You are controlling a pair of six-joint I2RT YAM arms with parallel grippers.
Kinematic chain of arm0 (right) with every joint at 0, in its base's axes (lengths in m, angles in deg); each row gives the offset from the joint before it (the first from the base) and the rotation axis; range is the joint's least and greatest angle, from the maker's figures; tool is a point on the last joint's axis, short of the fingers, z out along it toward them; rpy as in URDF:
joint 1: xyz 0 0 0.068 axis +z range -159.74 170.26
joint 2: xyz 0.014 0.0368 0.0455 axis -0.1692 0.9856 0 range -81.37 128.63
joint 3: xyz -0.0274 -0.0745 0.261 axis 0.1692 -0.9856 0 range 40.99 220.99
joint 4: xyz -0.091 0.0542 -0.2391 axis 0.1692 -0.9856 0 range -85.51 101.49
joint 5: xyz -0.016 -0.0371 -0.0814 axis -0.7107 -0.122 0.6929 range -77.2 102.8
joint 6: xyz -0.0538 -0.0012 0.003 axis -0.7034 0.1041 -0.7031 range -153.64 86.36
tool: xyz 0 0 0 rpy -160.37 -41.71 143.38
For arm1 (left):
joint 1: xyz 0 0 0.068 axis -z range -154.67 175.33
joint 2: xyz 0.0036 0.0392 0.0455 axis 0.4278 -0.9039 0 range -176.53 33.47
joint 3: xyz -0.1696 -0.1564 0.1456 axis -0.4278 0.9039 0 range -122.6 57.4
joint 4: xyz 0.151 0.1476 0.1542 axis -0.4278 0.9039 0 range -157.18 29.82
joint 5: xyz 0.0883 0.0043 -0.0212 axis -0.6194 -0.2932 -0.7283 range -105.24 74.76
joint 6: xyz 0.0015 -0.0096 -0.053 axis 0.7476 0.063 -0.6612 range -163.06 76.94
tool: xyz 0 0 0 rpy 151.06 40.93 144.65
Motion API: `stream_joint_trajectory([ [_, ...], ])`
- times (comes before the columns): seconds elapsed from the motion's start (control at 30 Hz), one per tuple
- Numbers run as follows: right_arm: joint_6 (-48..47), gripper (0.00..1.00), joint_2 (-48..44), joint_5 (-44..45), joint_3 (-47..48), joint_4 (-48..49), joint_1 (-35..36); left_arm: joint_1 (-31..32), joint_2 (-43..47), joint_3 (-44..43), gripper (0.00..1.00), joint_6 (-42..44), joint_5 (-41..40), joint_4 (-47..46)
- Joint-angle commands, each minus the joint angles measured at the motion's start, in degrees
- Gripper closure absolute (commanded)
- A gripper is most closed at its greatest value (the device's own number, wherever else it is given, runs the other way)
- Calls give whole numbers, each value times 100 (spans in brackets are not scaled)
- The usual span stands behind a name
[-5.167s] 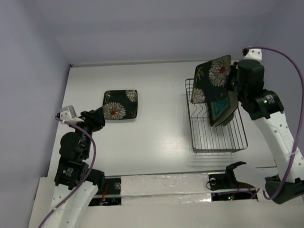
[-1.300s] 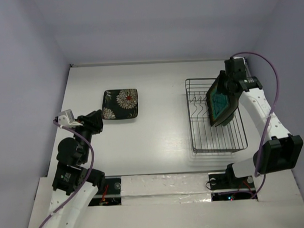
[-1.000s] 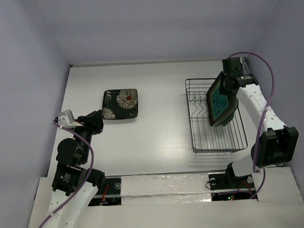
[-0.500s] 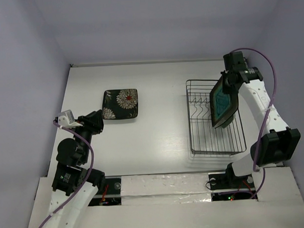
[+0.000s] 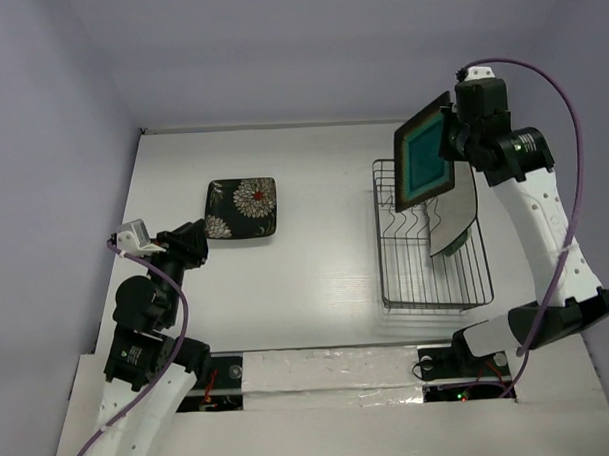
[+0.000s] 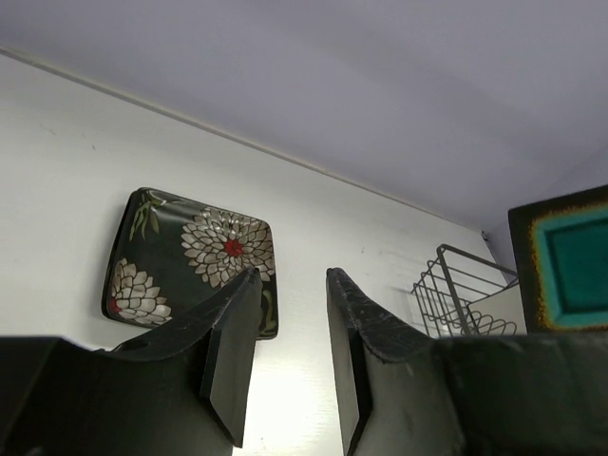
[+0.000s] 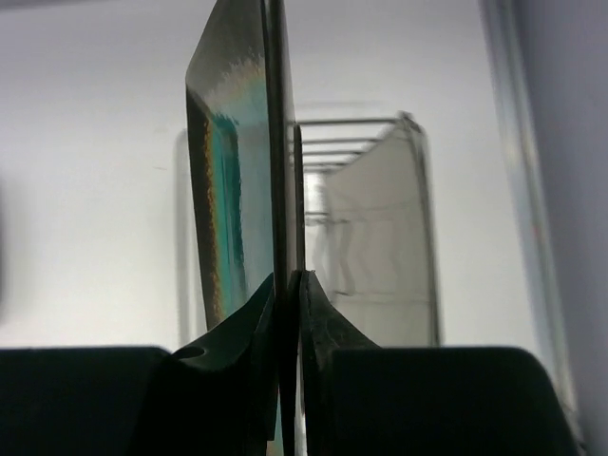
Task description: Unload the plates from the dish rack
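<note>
Right gripper (image 7: pixel 286 282): I see both fingers clamped tight on the rim of the teal plate (image 5: pixel 423 165), 1 finger on each face.
Teal plate: squarish with a dark rim. It stands upright and rises straight out beyond the right fingertips. In my top view it hangs over the far end of the dish rack (image 5: pixel 433 284), with its teal face turned toward the left arm's side.
Dish rack: grey wire basket with upright prongs, sitting on the table (image 5: pixel 313 188). It lies beneath and beyond the right fingers, and well off to the right of the left ones.
Pale plate (image 5: pixel 456 221): 1 plate stands tilted in the rack, lower than the right fingertips and on their right side, leaning toward the rack's right wall.
Left gripper (image 6: pixel 289 285): the fingers are parted by a narrow gap with nothing between them.
Black floral plate (image 5: pixel 242 208): lies flat on the table just past the left fingertips and a little to their left, not touching them. I count 2 white-red flowers on it.
</note>
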Motion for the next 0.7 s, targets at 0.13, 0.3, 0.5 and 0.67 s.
stream_joint_trajectory([
  [0.13,1665,100,-933,-1438,-1436,4148,1144,31,-130,-19,69,25,19,-248],
  [0.3,3512,100,-435,-2310,-2914,6782,1539,31,-156,-19,64,16,19,-213],
  [0.5,4479,100,788,-2143,-2776,8471,2093,31,-174,-28,55,34,19,-221],
  [0.67,5129,100,2052,-2178,-2258,9132,2419,31,-218,-28,54,25,19,-230],
])
